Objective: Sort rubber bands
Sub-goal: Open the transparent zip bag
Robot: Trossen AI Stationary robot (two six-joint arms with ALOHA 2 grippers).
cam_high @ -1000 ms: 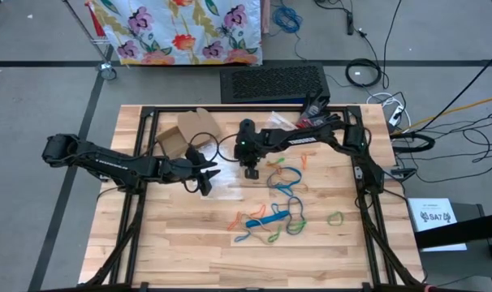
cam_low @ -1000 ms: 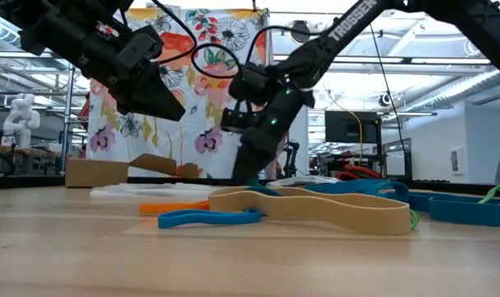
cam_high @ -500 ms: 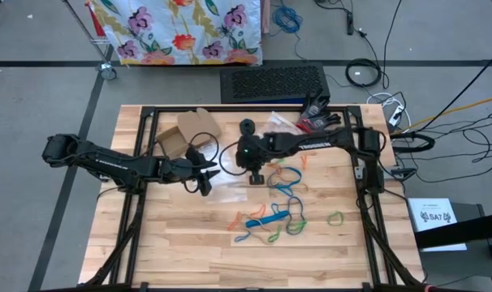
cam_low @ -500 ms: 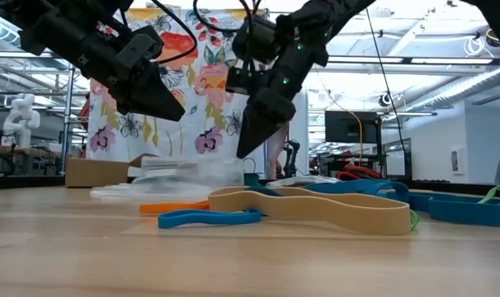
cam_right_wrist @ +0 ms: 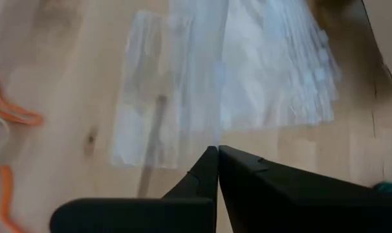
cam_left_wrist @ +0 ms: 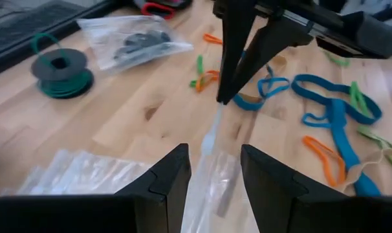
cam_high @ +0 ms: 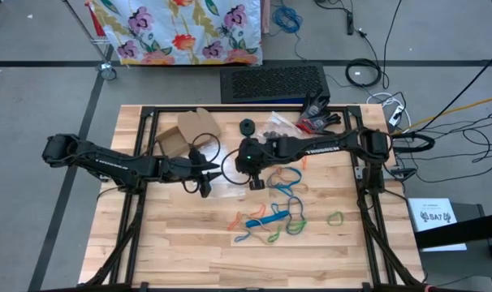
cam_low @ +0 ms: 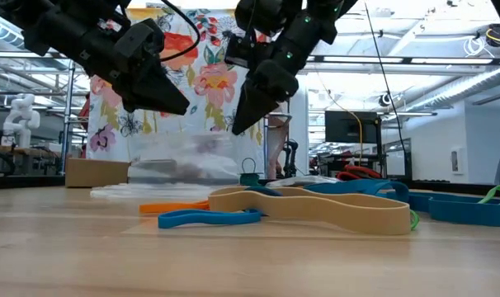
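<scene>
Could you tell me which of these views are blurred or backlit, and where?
Low view: bright windows behind leave both grippers dark silhouettes, and the lifted clear bag is smeared. Right wrist view: the bags and tabletop are soft. Left wrist view: the near bag edge blurs. High view: evenly lit and sharp.

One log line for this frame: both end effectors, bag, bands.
right end effector: shut on clear bag, lifted | left end effector: open, beside bag | rubber bands: loose on table
</scene>
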